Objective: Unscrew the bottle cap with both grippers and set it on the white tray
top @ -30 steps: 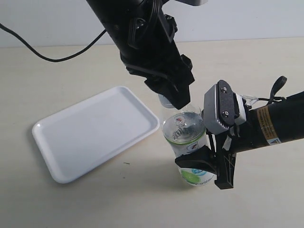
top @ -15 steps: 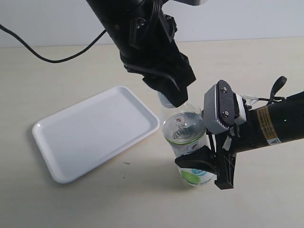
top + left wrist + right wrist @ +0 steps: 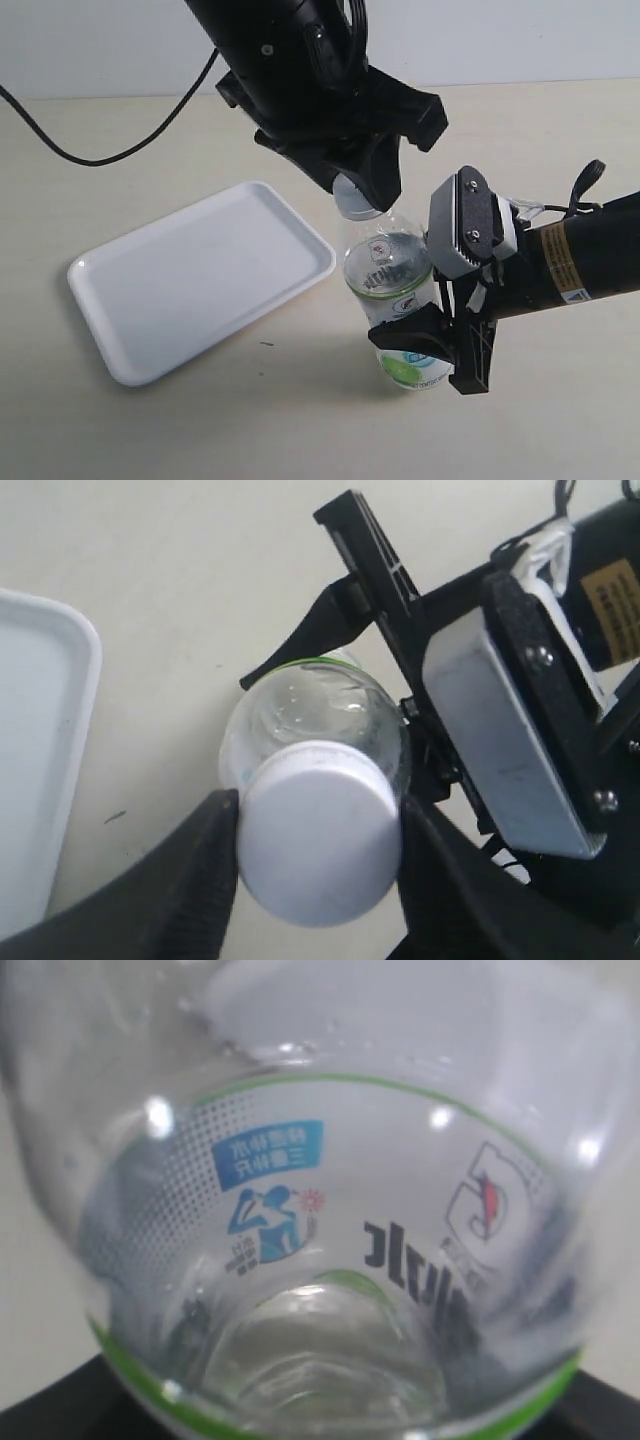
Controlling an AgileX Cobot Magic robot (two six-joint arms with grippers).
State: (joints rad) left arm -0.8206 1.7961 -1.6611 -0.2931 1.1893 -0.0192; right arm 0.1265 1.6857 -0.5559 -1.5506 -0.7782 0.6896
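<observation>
The clear bottle [image 3: 395, 290] with its green-and-white label stands upright on the table, right of the white tray [image 3: 190, 275]. My right gripper [image 3: 435, 345] is shut on the bottle's lower body; the bottle [image 3: 330, 1230] fills the right wrist view, the fingers barely showing. From above, my left gripper [image 3: 362, 195] is shut on the white bottle cap [image 3: 357, 203], which sits on the neck. In the left wrist view the bottle cap [image 3: 318, 830] is pinched between two black fingers [image 3: 205, 865], with the bottle [image 3: 310, 715] beneath it and the right gripper's grey-white block [image 3: 500, 735] beside it.
A black cable [image 3: 100, 140] runs over the table at the back left. The tray's rim [image 3: 85, 680] shows at the edge of the left wrist view. The right arm's yellow-labelled body [image 3: 565, 262] reaches in from the right, above the table.
The left gripper has turned about the cap's axis; its body now sticks out to the right. The bottle and right gripper have stayed put.
</observation>
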